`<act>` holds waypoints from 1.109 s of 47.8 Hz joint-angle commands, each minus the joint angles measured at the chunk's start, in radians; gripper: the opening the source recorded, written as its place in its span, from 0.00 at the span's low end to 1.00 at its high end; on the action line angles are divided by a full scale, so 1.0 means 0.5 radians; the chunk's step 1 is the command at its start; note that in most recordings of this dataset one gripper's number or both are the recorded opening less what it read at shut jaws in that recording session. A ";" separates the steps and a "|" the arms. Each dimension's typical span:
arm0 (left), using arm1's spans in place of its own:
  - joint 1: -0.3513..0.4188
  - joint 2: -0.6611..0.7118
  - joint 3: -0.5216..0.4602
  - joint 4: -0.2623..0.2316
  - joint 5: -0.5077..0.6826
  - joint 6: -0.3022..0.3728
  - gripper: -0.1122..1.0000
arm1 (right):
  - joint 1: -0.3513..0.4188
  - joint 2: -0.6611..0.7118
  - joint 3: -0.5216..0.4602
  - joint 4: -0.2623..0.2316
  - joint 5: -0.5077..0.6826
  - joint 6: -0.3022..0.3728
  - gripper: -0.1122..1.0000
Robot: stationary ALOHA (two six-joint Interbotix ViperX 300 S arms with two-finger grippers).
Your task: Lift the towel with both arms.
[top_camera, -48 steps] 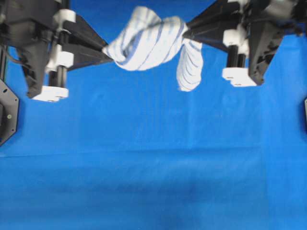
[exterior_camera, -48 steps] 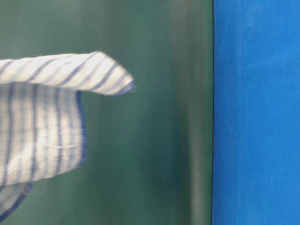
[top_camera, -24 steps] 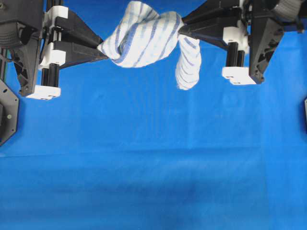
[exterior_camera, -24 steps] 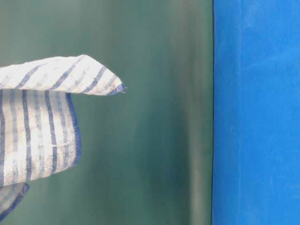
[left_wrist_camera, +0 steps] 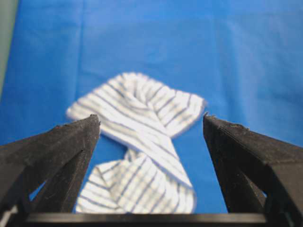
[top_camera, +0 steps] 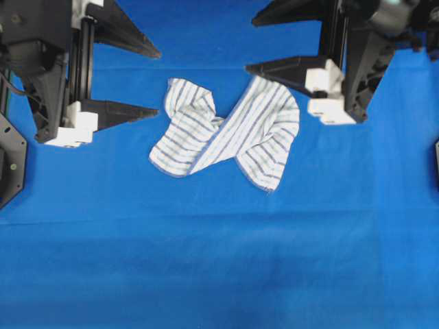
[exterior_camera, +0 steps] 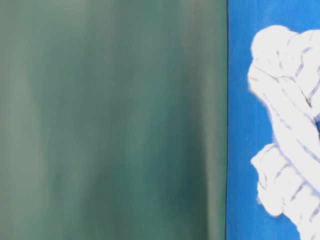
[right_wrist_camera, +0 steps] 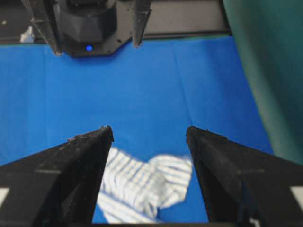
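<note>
Plainly, towel (top_camera: 226,133) shows no lettering

A bright blue sheet (top_camera: 219,260) covers the surface, lying smooth with faint fold lines running across it. In the table-level view, a blurred dark green backdrop (exterior_camera: 110,120) fills the left side and meets the sheet along a straight vertical edge.

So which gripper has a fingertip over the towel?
The right gripper: its lower fingertip overlaps the towel in the overhead view. The left gripper sits clear of it.
</note>
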 commanded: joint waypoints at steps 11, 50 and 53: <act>-0.055 0.104 0.337 -0.003 -0.350 0.003 0.92 | 0.043 -0.003 0.442 0.003 -0.224 0.141 0.69; -0.120 0.930 0.933 -0.018 -1.279 -0.043 0.92 | 0.092 0.715 0.979 0.009 -0.881 0.457 0.69; -0.135 0.994 0.945 -0.018 -1.325 -0.074 0.92 | 0.101 0.779 0.976 0.012 -0.920 0.488 0.69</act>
